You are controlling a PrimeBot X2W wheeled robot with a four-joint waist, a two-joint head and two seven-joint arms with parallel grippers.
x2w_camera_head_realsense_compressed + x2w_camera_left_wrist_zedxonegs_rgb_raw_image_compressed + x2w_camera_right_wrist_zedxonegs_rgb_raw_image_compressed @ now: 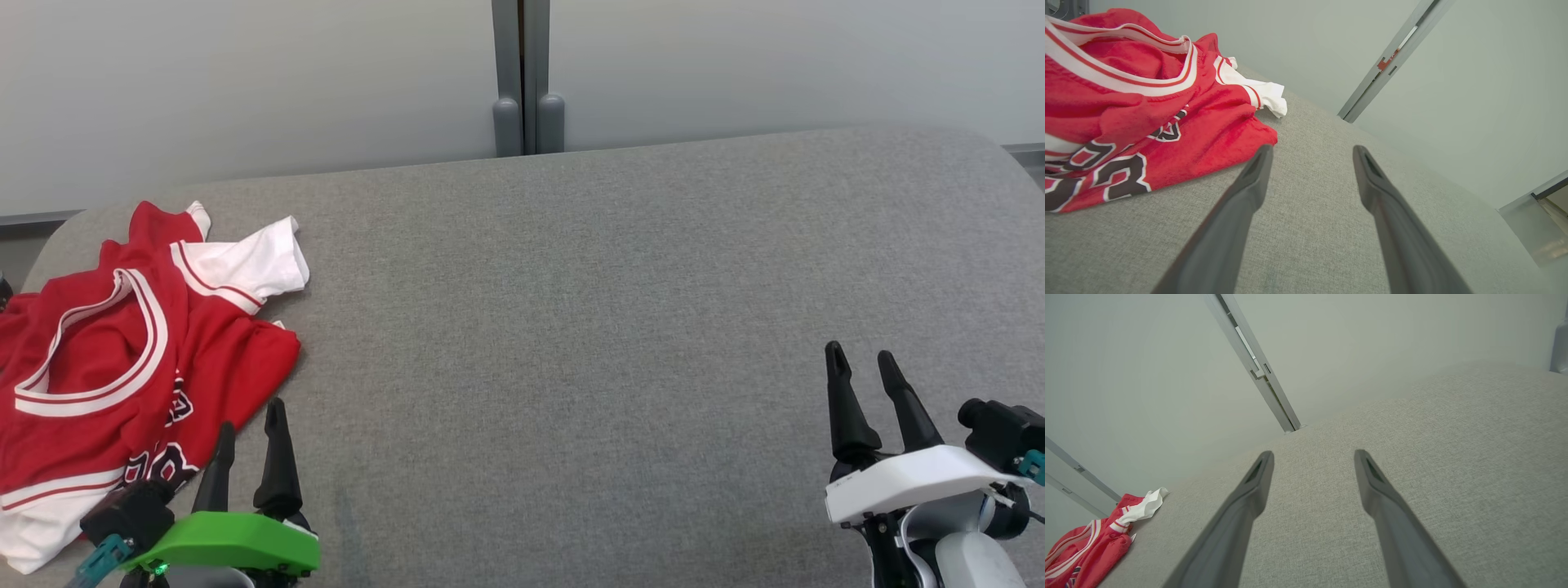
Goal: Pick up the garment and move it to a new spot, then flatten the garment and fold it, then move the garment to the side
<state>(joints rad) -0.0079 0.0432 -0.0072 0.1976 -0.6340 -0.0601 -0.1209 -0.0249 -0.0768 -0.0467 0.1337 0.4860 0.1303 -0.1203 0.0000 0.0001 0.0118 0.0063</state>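
Note:
The garment (122,359) is a red jersey with white trim, white sleeves and dark numbers, lying crumpled at the left end of the grey padded table (571,327). My left gripper (251,420) hovers open just off its lower right edge, nothing between the fingers. In the left wrist view the garment (1139,106) lies left of and beyond the open left gripper (1310,153). My right gripper (861,359) stands open far to the right over bare table. From the right wrist view, the garment (1094,539) sits small at lower left, far from the open right gripper (1312,455).
A pale wall with a grey vertical post (526,77) runs behind the table. The table's left corner is rounded near the garment, and its right end curves away at the far right. Wide grey surface stretches between the two grippers.

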